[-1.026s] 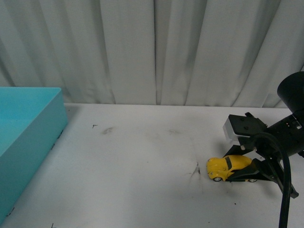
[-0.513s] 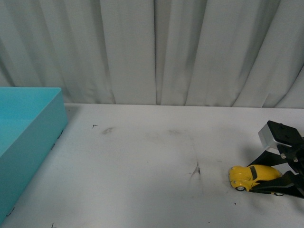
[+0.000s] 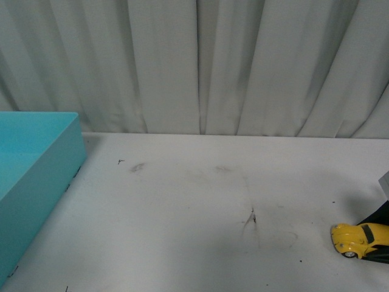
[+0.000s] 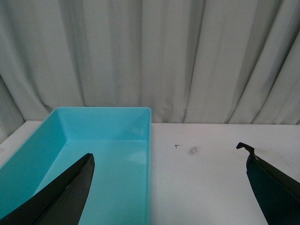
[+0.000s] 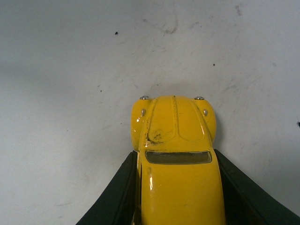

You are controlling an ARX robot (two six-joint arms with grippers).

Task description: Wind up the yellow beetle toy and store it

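Note:
The yellow beetle toy (image 3: 357,238) sits on the white table at the far right edge of the front view, nose pointing left. My right gripper (image 3: 378,243) is shut on its rear body, mostly cut off by the frame edge. In the right wrist view the toy (image 5: 176,154) fills the lower middle, its wheels on the table, with a black finger (image 5: 117,197) pressed against each side. My left gripper (image 4: 168,161) is open and empty, held level, back from the teal bin (image 4: 93,159) and facing it, out of the front view.
The teal bin (image 3: 36,176) stands at the table's left edge, open-topped and with nothing in it. A grey curtain hangs behind the table. The white tabletop (image 3: 200,207) carries a few dark scuffs.
My right gripper has dragged the toy backward to the right along the table, from the centre right to the frame's right edge. The arm has almost left the front view.

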